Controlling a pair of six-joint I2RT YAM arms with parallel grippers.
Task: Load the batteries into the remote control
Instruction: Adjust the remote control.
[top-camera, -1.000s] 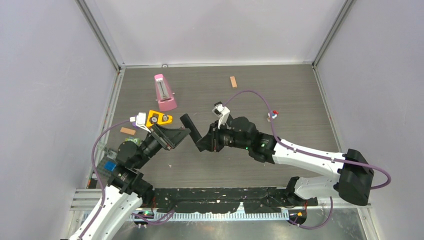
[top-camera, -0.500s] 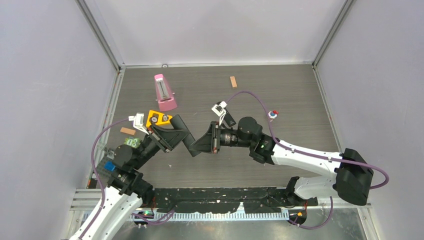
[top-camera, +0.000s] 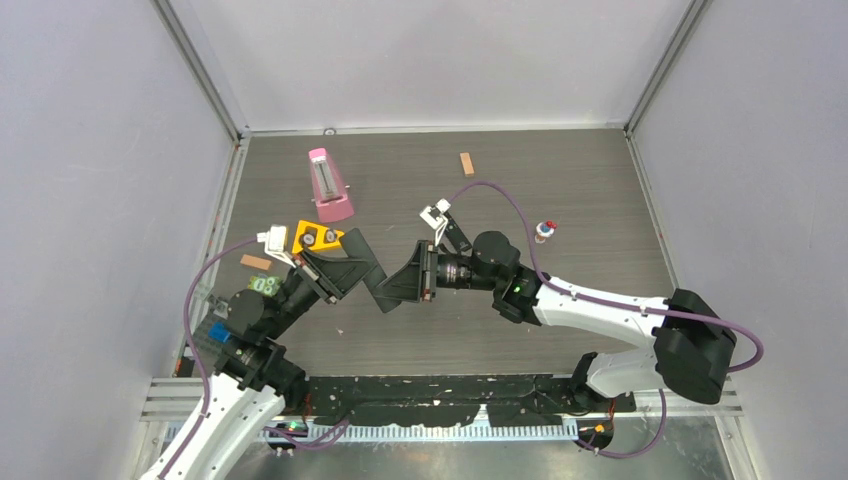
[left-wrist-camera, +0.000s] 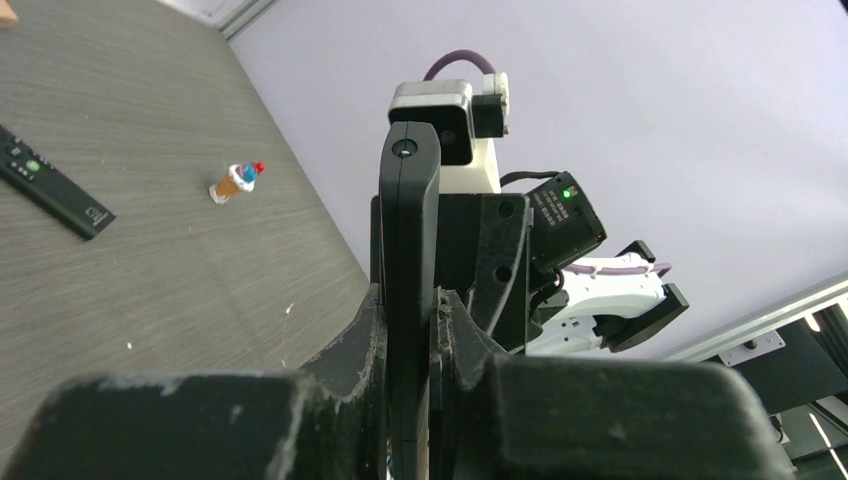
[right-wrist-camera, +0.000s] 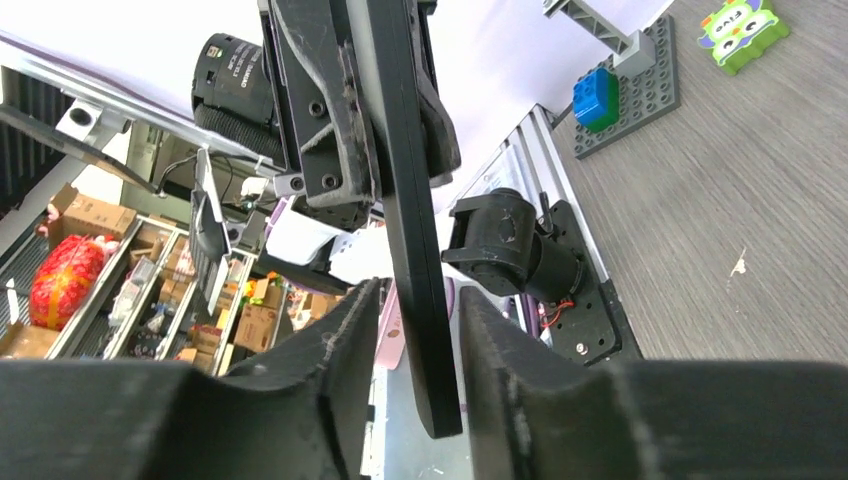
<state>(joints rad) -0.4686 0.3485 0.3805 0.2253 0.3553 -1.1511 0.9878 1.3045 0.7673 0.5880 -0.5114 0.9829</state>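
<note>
High over the bench (left-wrist-camera: 200, 290), the left gripper (left-wrist-camera: 410, 295) is clenched on a thin black slab (left-wrist-camera: 408, 200) held edge-up, either the remote or its back. The right gripper (right-wrist-camera: 418, 300) straddles the slab's other end, jaws slack with gaps showing. This looks like a handover. Next the right should close on the slab again. Beyond the slab lie a buttoned remote (left-wrist-camera: 50, 185) and a small red-topped thing (left-wrist-camera: 236, 181), possibly the batteries; I cannot tell.
</note>
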